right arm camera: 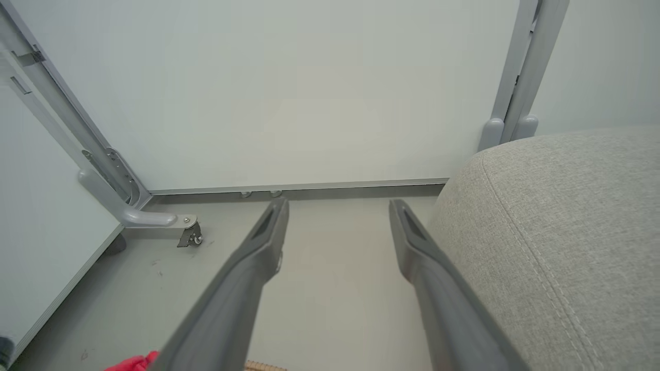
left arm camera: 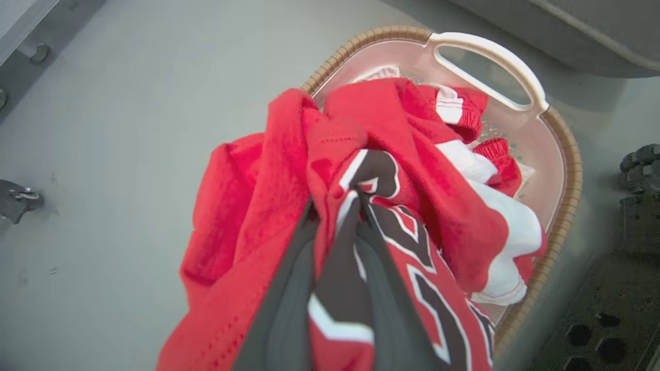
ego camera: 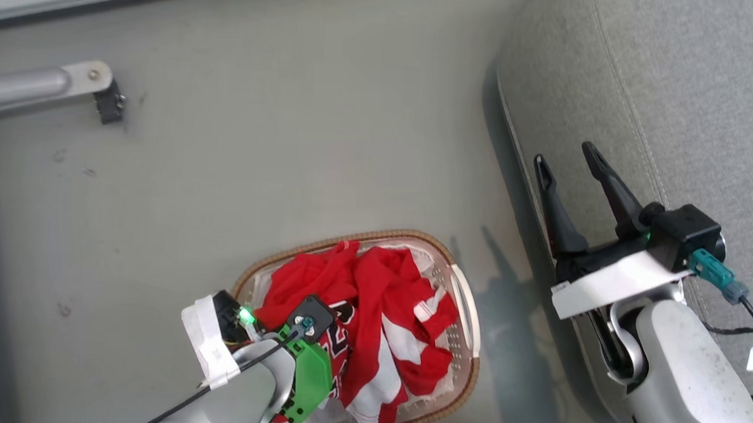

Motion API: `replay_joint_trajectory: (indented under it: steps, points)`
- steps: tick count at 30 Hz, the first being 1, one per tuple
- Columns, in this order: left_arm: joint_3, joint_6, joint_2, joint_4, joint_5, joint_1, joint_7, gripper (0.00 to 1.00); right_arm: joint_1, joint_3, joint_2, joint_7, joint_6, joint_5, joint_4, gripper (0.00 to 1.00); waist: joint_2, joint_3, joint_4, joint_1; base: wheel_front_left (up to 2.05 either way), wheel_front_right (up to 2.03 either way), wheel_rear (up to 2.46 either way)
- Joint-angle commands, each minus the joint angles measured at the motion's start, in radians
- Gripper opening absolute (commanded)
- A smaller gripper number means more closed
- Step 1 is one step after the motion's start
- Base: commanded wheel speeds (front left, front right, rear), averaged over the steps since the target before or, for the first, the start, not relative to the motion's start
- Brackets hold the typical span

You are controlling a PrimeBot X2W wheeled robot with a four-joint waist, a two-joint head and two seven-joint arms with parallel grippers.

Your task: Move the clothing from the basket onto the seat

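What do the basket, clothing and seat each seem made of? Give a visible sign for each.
Basket: glossy white perforated plastic, brown woven-look rim. Clothing: soft red knit, probably synthetic; it crumples. Seat: matte grey woven upholstery, stitched seam.

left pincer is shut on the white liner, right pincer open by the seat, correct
No: the left pincer is shut on the red numbered jersey instead, as the left wrist view shows. The rest holds.
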Motion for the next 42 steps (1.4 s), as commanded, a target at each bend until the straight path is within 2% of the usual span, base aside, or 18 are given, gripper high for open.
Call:
replay_joint_trajectory:
  steps: [1,10,20,33,42]
  points:
    - [-0.002,0.010,0.001,-0.024,-0.027,0.022,-0.008,0.00,0.028,-0.006,-0.009,-0.005,-0.001,0.001,0.007,1.00,0.0000,-0.099,0.066,0.0000,0.00,0.00,0.00]
    - [0.021,0.064,0.001,-0.164,-0.141,0.069,-0.030,0.00,0.104,-0.019,-0.017,-0.005,-0.001,0.000,0.022,1.00,0.0000,-0.206,0.105,0.0000,0.00,0.00,0.00]
    - [0.136,0.111,0.001,-0.379,-0.123,0.091,-0.031,0.00,0.156,-0.024,-0.013,-0.005,-0.001,0.004,0.030,1.00,0.0000,-0.272,0.128,0.0000,0.00,0.00,0.00]
    - [0.344,0.094,0.002,-0.584,-0.124,0.154,-0.030,0.00,0.209,-0.001,-0.006,-0.005,-0.001,0.008,0.045,1.00,0.0000,-0.352,0.113,0.0000,0.00,0.00,0.00]
    - [0.396,0.077,0.002,-0.676,-0.185,0.180,-0.030,0.00,0.253,0.014,-0.010,-0.005,-0.001,0.015,0.063,1.00,0.0000,-0.390,0.109,0.0000,0.00,0.00,0.00]
